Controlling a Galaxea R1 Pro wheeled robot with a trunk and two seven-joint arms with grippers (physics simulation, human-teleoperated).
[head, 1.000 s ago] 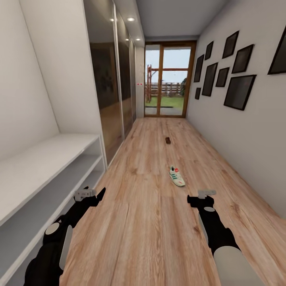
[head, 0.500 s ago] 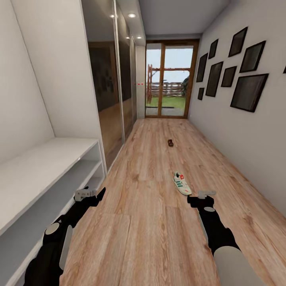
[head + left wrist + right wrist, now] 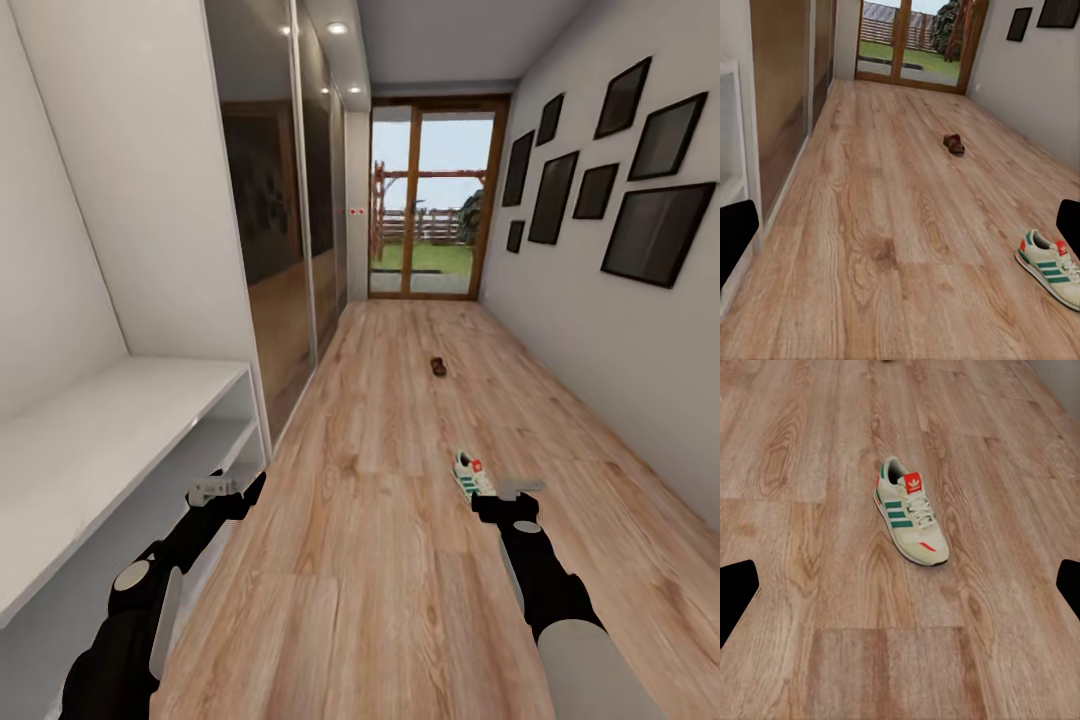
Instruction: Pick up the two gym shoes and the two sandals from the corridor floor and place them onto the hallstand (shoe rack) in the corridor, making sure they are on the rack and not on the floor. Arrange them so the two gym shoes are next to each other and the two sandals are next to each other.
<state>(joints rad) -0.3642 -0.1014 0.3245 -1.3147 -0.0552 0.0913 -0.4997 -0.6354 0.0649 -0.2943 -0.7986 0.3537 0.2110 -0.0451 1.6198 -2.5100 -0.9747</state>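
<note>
**Closing on 1 gym shoe**

Right pincer (image 3: pixel 510 490) open, empty, aimed at gym shoe (image 3: pixel 910 519) lying mid-frame on corridor floor (image 3: pixel 380 560), ready for grasp. Left pincer (image 3: pixel 222 490) open, idle. Sandal (image 3: pixel 438 367) farther up-frame. Hallstand (image 3: pixel 100 440) at left edge, bare.

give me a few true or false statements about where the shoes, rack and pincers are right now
1. A sneaker lies on the wood floor. True.
2. The sneaker is gripped by the right pincer. False: both fingers are spread apart with nothing between them, and the sneaker is on the floor ahead.
3. A brown sandal lies farther down the corridor than the sneaker. True.
4. The white rack stands on the robot's right. False: it is on its left, against the wall.
5. The left pincer holds a sandal. False: it is open and holds nothing.
</note>
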